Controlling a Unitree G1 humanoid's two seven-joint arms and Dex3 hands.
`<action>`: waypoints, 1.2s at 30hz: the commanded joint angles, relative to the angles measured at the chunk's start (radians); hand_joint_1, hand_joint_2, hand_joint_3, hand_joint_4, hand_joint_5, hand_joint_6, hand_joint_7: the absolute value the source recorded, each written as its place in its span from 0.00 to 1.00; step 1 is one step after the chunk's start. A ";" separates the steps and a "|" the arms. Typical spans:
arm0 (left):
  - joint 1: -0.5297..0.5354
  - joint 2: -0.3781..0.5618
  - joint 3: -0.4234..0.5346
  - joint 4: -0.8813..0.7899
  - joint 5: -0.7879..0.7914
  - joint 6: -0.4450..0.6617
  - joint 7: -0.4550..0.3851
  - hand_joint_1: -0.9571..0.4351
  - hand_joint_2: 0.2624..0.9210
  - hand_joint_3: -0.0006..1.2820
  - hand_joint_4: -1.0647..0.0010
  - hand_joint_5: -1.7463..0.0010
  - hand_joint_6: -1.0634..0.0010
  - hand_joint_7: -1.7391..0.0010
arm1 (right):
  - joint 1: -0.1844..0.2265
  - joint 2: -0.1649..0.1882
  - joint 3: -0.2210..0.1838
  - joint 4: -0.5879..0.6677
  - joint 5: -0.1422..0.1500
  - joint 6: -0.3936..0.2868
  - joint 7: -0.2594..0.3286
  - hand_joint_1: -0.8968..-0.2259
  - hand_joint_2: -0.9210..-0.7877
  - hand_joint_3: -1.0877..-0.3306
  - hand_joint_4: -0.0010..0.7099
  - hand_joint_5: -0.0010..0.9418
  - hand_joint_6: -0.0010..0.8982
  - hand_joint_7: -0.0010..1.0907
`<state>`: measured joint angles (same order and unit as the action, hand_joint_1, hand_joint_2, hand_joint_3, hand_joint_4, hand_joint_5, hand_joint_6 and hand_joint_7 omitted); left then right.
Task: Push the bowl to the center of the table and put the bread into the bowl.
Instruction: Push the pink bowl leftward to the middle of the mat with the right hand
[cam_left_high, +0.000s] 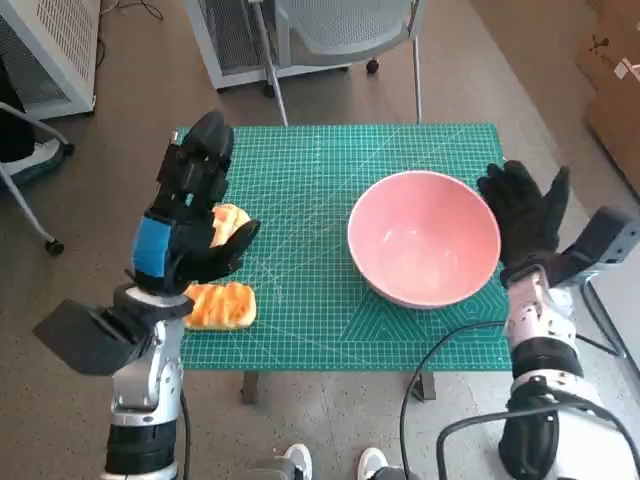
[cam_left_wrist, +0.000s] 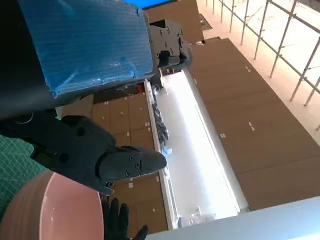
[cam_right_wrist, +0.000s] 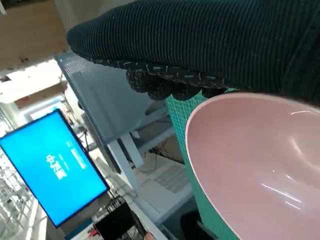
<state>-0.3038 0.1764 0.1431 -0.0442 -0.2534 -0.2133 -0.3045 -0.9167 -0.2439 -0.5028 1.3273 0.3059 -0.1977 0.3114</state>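
- Item: pink bowl (cam_left_high: 424, 238). Position: on the green cutting mat (cam_left_high: 300, 180) covering the bench, right of the mat's middle, empty, upright.
- Item: right hand (cam_left_high: 527, 212), gloved. Position: just beside the bowl's outer wall, on the side away from the mat's middle. Fingers spread and raised, holding nothing; whether the palm already touches the rim cannot be told from the head view, though the right wrist view shows the glove very close above the rim.
- Step in hand, as judged: pushing the bowl toward the mat's middle. To do it well: keep the flat of the palm low on the wall, below the rim, so the bowl slides and does not tip; push straight at the middle and stop short of the bread.
- Item: bread, two pieces. One piece (cam_left_high: 222, 305) lies on the mat at its edge, far from the bowl, near the left hand. A second piece (cam_left_high: 229, 222) sits behind the left hand's fingers.
- Item: left hand (cam_left_high: 187, 215), blue-taped. Position: raised over the bread side of the mat, well apart from the bowl. Fingers apart, gripping nothing.
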 joint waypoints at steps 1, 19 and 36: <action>0.022 0.013 0.010 -0.035 -0.001 0.013 0.007 0.42 0.82 0.31 0.95 0.99 1.00 0.74 | 0.011 0.030 0.007 0.014 -0.016 0.016 -0.002 0.46 0.00 0.40 0.41 0.01 0.49 0.02; 0.074 0.030 0.017 -0.090 0.038 0.017 0.037 0.39 0.90 0.23 0.93 0.99 1.00 0.76 | -0.029 0.112 0.030 0.010 -0.030 0.008 -0.007 0.45 0.00 0.37 0.37 0.00 0.47 0.01; 0.115 0.020 0.026 -0.123 0.064 0.007 0.081 0.37 0.99 0.15 0.92 0.99 1.00 0.76 | -0.073 0.193 0.049 0.009 -0.045 0.049 -0.009 0.46 0.00 0.34 0.40 0.01 0.46 0.01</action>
<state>-0.2035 0.1965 0.1638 -0.1410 -0.1980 -0.1983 -0.2341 -0.9925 -0.0683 -0.4600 1.3268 0.2699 -0.1715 0.3056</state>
